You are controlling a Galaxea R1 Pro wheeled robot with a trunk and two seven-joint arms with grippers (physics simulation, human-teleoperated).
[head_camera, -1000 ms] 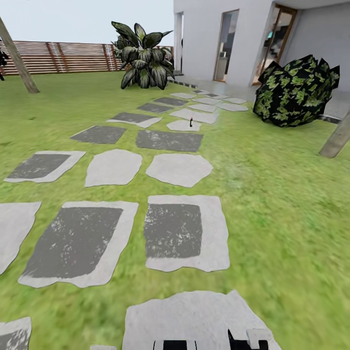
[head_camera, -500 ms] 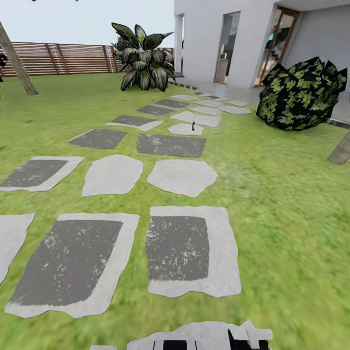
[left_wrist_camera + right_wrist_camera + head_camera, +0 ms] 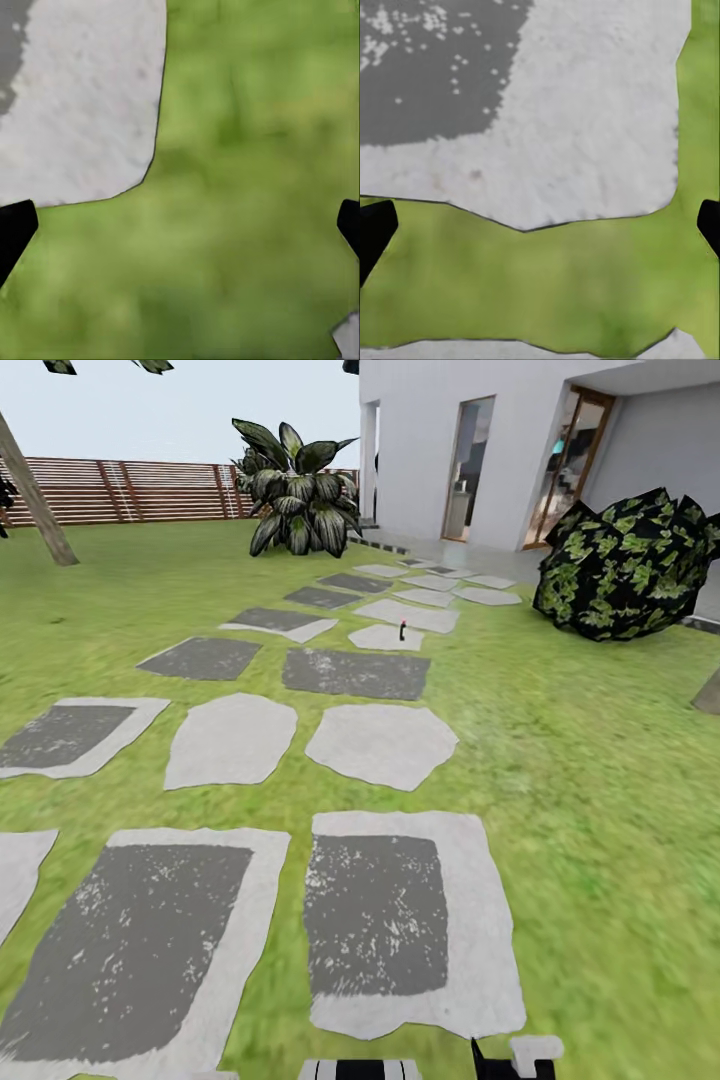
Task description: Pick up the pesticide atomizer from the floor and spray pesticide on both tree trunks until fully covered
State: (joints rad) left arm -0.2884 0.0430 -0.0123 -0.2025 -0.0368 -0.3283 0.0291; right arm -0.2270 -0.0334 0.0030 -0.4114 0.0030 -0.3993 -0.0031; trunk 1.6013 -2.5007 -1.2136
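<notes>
The pesticide atomizer, a tiny dark upright bottle with a red spot on top, stands on a pale paving stone far ahead in the head view. One tree trunk leans at the far left by the fence. The base of another tree trunk just shows at the right edge. My left gripper hangs open over grass beside a stone. My right gripper is open too, above a grass strip and a grey stone. Both are far from the atomizer.
Grey stepping stones run ahead across the lawn toward the white house. A round dark bush sits at the right, a broad-leaved plant stands near the brown slat fence. Parts of my body show at the bottom edge.
The whole head view has shifted: stones slide down and toward me, the atomizer looks slightly nearer, and the right trunk has almost left the picture. The camera moved forward.
</notes>
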